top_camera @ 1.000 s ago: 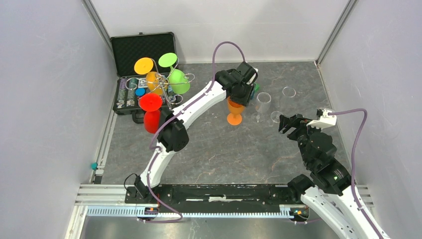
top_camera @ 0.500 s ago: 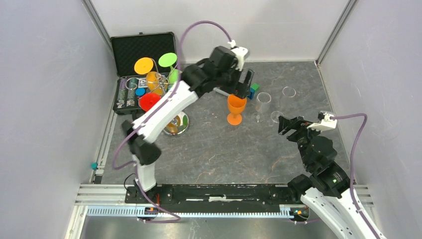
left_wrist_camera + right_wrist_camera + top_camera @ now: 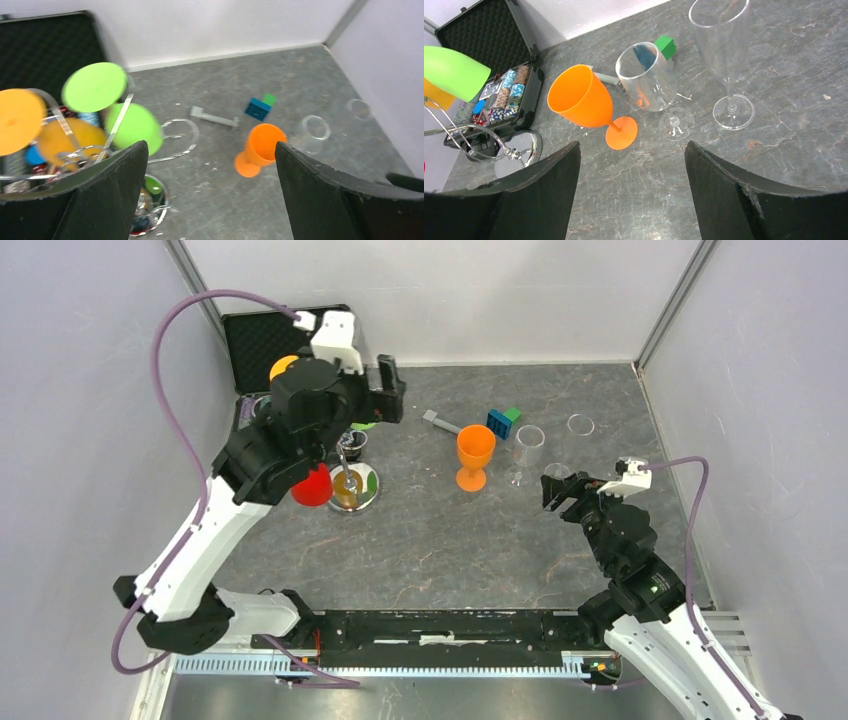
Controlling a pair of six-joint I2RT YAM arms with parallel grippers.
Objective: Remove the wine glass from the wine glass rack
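A: What moved?
B: The left gripper (image 3: pixel 210 150) swung from the orange wine glass (image 3: pixel 476 455) to above the wine glass rack (image 3: pixel 352 485), near the surface's left edge. Its jaws are spread and empty.
A: The glass?
B: Upright, mid-surface.

1. The wine glass rack (image 3: pixel 358 487), a silver wire stand, sits upright at the left of the grey table (image 3: pixel 450 540). It has a shiny round base, and a thin pole rises from it to curled hook arms.
2. Three plastic glasses hang from the hooks, feet up and bowls down. A green glass (image 3: pixel 135 127) and a yellow glass (image 3: pixel 17 120) hang on the far side. A red glass (image 3: pixel 312 485) on the near-left side is only partly in sight.
3. The orange wine glass (image 3: pixel 475 452) is off the rack and well apart to its right. It stands upright on its foot on the table, its open bowl empty.
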